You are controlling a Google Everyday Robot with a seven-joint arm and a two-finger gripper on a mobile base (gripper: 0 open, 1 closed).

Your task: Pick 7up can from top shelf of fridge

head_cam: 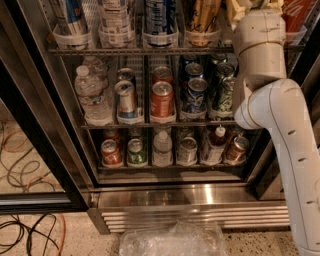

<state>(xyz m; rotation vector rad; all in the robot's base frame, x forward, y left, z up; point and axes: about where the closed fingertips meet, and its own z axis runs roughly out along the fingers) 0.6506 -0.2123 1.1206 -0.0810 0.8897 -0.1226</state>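
Note:
The fridge [150,192] stands open in front of me, with wire racks of cans and bottles. The top shelf [140,51] runs across the top of the camera view, fronted by clear plastic holders [115,37] with cans standing in them. My white arm [260,65] reaches up from the lower right to the right end of that shelf. My gripper [243,7] is at the top edge, mostly hidden behind the wrist and cut off by the frame. A cream shape shows there. I cannot tell whether it is the 7up can or part of the gripper.
The middle rack holds a water bottle [90,95], a silver can [125,97], a red can [161,100] and dark cans [222,92]. The bottom rack holds more cans and bottles. A dark door frame [45,150] stands left. Cables [20,165] and a plastic bag [172,240] lie on the floor.

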